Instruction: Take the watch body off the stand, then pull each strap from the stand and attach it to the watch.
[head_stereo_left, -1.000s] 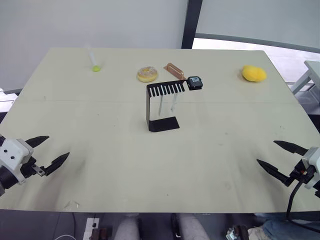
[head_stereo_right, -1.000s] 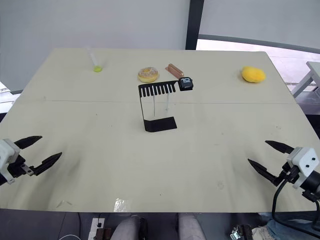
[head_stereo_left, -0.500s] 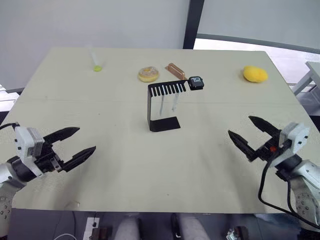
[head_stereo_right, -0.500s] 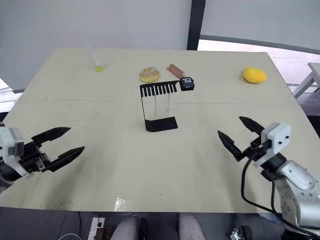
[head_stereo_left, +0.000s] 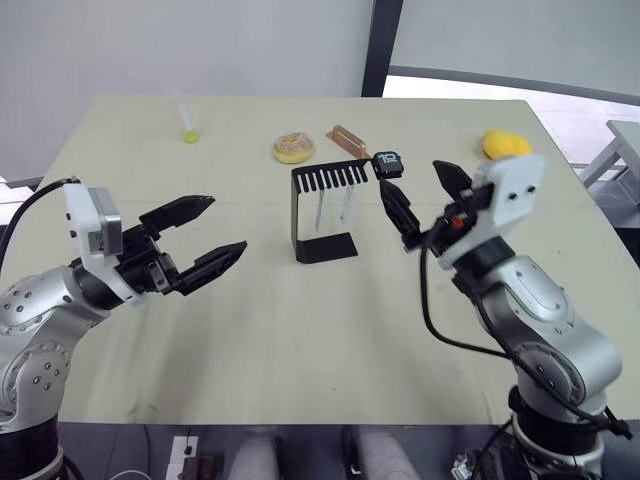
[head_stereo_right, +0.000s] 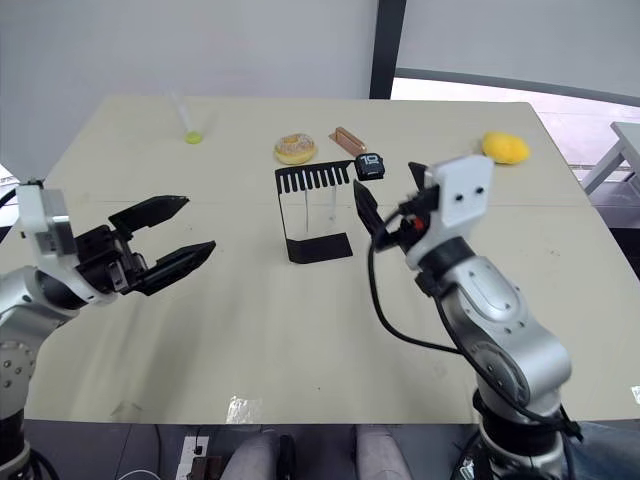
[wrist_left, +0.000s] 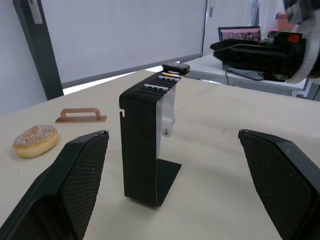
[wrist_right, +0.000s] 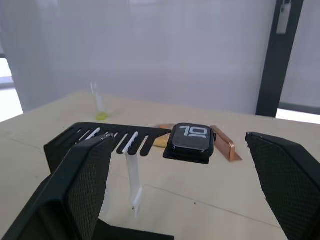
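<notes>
Fingers spread wide and holding nothing, the left gripper (head_stereo_left: 198, 239) hangs above the table (head_stereo_left: 120, 180) on its left side, pointing toward the stand (head_stereo_left: 322, 205) and well apart from it. Farther back on that side, near the far edge, lies a clear tube with a green tip (head_stereo_left: 187, 124). Toward the middle of the far side sits a sugared doughnut (head_stereo_left: 294, 148), and just beside it on the right a copper-brown plate with a raised handle. In front of these, near the table's centre, the black stand rests on its flat base, its upright rising to a slotted top arm that reaches to the right. Two white straps (head_stereo_left: 347, 205) hang down side by side from the comb slots, their lower ends above the base. The watch body (head_stereo_left: 389, 164) sits flat on the right end of the top arm, its dark screen facing up with light digits showing; the right wrist view looks straight at it, between that gripper's fingers. Just right of the stand and close to the watch, the right gripper (head_stereo_left: 421, 196) hovers with its fingers parted and empty, not touching either. A yellow rounded object (head_stereo_left: 503, 143) lies near the far right corner, partly behind the right arm's white housing.
</notes>
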